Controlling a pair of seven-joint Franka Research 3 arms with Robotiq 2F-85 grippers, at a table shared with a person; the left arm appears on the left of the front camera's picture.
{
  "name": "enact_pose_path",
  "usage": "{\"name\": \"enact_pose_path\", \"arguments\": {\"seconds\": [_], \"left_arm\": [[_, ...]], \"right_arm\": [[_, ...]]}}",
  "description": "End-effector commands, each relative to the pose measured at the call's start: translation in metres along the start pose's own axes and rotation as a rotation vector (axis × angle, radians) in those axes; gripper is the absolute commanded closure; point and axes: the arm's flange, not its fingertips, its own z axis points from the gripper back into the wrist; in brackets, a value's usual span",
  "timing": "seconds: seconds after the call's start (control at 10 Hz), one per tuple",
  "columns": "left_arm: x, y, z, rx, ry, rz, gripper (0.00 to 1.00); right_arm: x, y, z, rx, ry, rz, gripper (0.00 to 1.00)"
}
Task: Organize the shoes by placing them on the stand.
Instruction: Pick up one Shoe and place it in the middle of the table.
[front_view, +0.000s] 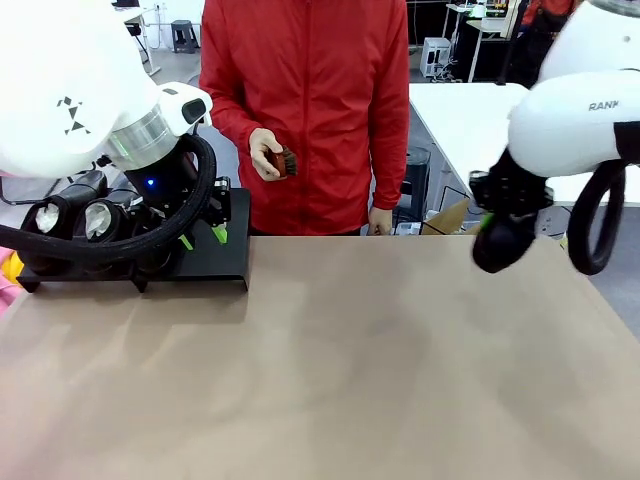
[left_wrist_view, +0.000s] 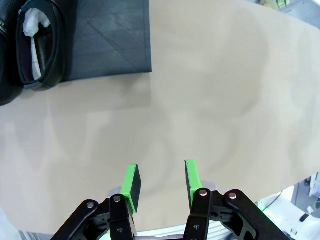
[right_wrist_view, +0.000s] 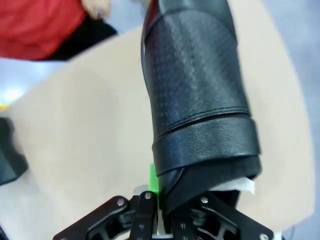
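The right gripper (right_wrist_view: 167, 210) pinches a shoe (right_wrist_view: 197, 100), far right of the stand (front_view: 215, 255). The left gripper (left_wrist_view: 160, 182) is open, empty.

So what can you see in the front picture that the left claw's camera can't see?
Front picture alone: the person in red holding a small brown brush, and the right claw carrying a black shoe above the table. Left wrist picture alone: the left claw up close, green pads apart, nothing between them, and a look down into a shoe with white stuffing inside. Both show the black stand with shoes on it and the brown table.
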Motion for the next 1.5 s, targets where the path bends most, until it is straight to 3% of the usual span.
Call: {"name": "enact_pose_path", "arguments": {"seconds": [0.0, 0.1, 0.3, 0.7, 1.1, 1.2, 1.4], "left_arm": [[-0.001, 0.002, 0.001, -0.019, -0.006, 0.008, 0.51], [-0.001, 0.002, 0.001, -0.019, -0.006, 0.008, 0.51], [-0.001, 0.002, 0.001, -0.019, -0.006, 0.008, 0.51], [-0.001, 0.002, 0.001, -0.019, -0.006, 0.008, 0.51], [-0.001, 0.002, 0.001, -0.019, -0.006, 0.008, 0.51], [-0.001, 0.002, 0.001, -0.019, -0.006, 0.008, 0.51], [-0.001, 0.002, 0.001, -0.019, -0.006, 0.008, 0.51]], "right_arm": [[-0.058, 0.042, 0.012, 0.057, -0.041, 0.097, 1.0], [-0.092, 0.067, 0.009, 0.052, -0.041, 0.212, 1.0], [-0.141, 0.102, -0.018, 0.007, 0.049, 0.362, 1.0], [-0.182, 0.125, -0.072, -0.058, 0.181, 0.414, 1.0], [-0.192, 0.133, -0.105, -0.084, 0.222, 0.391, 1.0], [-0.188, 0.134, -0.108, -0.089, 0.222, 0.356, 0.97], [-0.187, 0.133, -0.12, -0.112, 0.241, 0.319, 0.68]]}}
